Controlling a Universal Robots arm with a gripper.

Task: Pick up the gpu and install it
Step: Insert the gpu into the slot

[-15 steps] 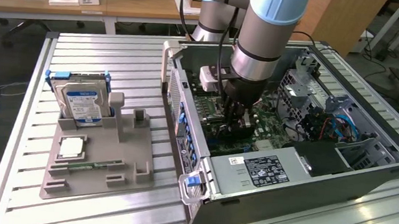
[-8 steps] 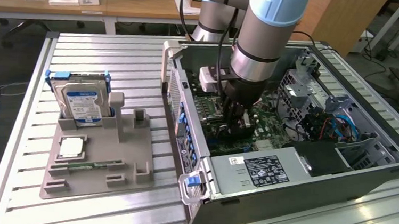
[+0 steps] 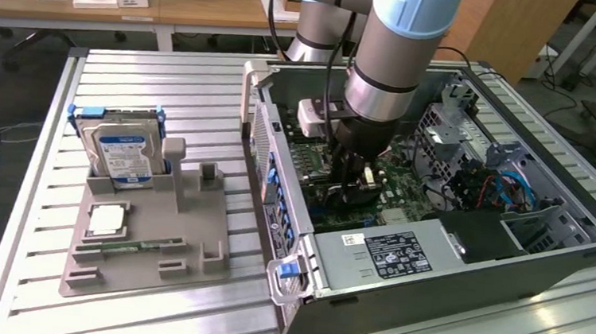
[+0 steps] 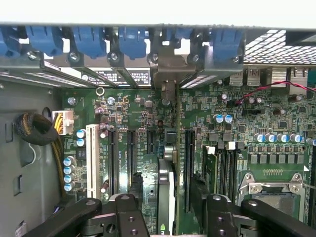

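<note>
The gpu (image 4: pixel 167 197), a thin card seen edge-on with a silvery metal rim and dark face, stands upright in a motherboard (image 4: pixel 148 123) slot inside the open grey metal computer case (image 3: pixel 428 281). The black tool (image 4: pixel 168 217) straddles it, fingers (image 4: pixel 131 217) spread on either side, released. On the ribbed aluminium tabletop (image 3: pixel 177 86), at the exterior view's left, a grey plastic holder (image 3: pixel 149 235) carries a boxy silver hard drive (image 3: pixel 123 153) with a blue-white label.
</note>
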